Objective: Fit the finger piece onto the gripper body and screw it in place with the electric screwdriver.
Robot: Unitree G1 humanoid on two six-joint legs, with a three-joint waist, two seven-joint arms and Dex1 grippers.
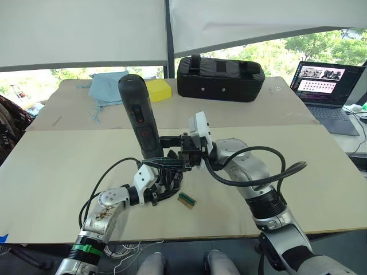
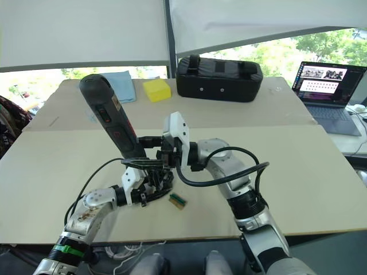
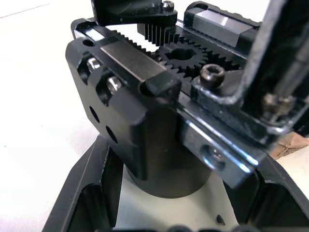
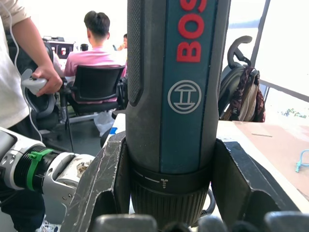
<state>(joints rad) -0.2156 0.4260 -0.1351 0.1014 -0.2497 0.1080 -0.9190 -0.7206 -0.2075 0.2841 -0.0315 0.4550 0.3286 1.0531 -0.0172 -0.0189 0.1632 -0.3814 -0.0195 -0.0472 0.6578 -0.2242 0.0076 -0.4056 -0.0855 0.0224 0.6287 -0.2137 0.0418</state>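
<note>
Right pincer (image 1: 172,150) clenched on electric screwdriver (image 1: 140,117); left pincer (image 1: 163,180) clamps gripper body (image 3: 159,111) near tabletop (image 1: 321,172) front edge.
Screwing step under way; finger piece not identifiable. Next: seat bit squarely on screw.

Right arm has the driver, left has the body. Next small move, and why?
Probably ease the electric screwdriver down along its own axis to seat the bit. The right gripper is shut on it, tilted over the gripper body, which the left gripper clamps on the table. Bit contact is hidden, so go slowly.
</note>
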